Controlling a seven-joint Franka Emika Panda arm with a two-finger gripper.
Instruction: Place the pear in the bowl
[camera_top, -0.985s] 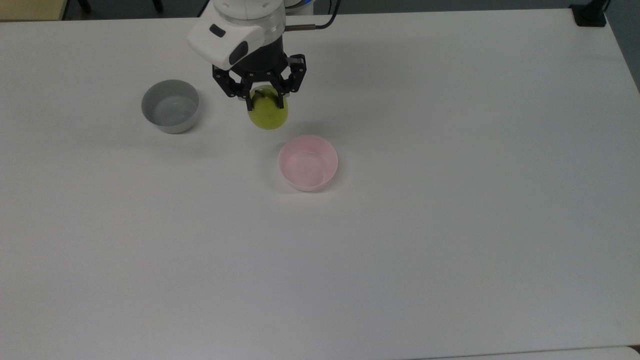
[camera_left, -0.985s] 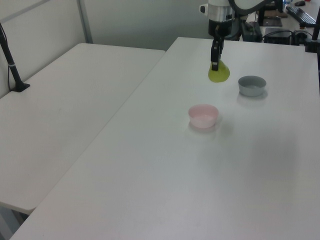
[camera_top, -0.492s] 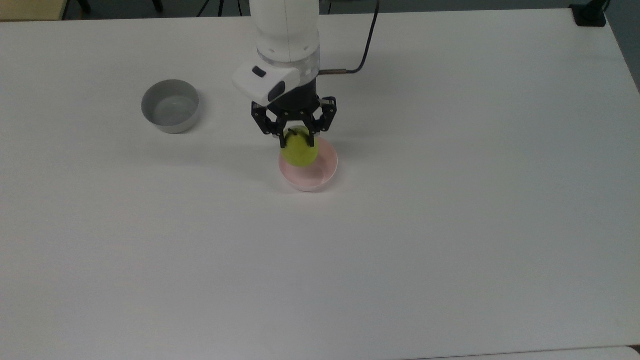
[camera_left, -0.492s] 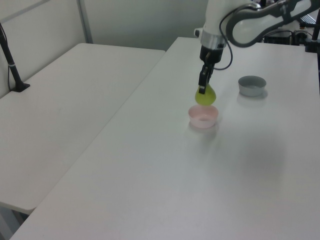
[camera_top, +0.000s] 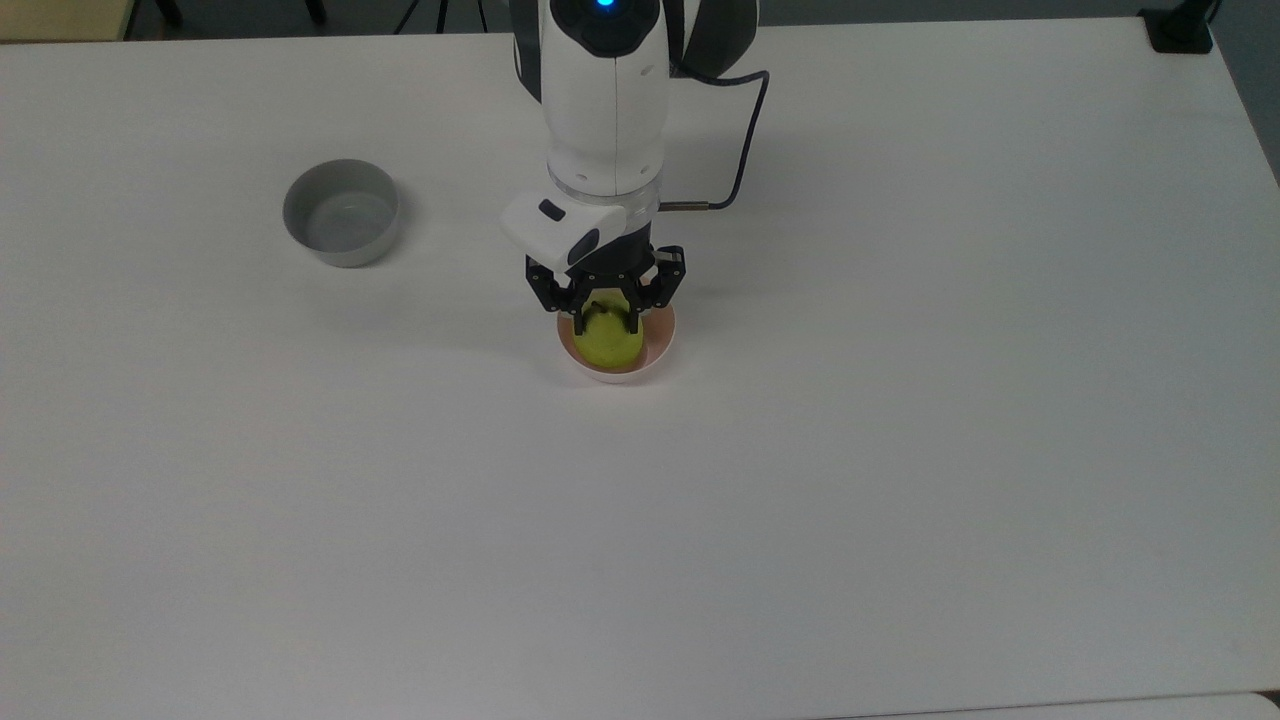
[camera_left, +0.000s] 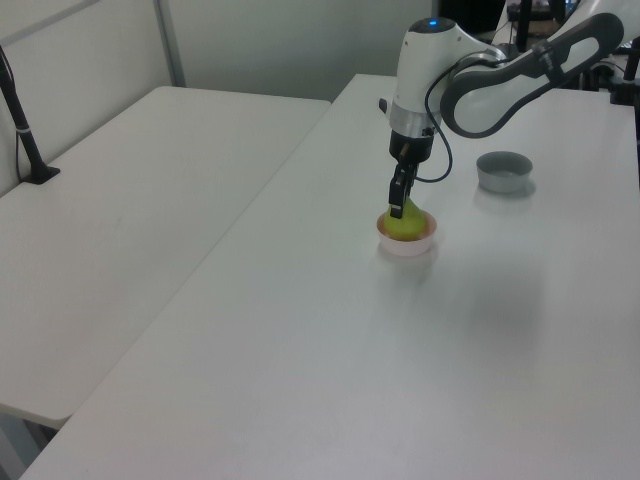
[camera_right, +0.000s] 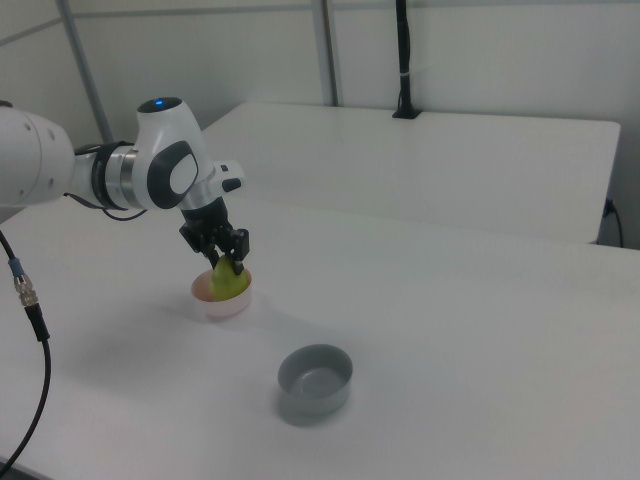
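The yellow-green pear sits low inside the pale pink bowl near the middle of the white table. My gripper points straight down over the bowl and is shut on the pear's upper part. The black fingers stand on either side of the fruit. Whether the pear rests on the bowl's bottom is hidden by the bowl's wall.
A grey bowl stands by itself toward the top view's left. A black cable hangs from the arm behind the gripper. A second white table adjoins in the left view's left.
The gripper carried the pear from beside the grey bowl toward the pink bowl, then came down; the pear now sits in the bowl instead of hanging above its rim.
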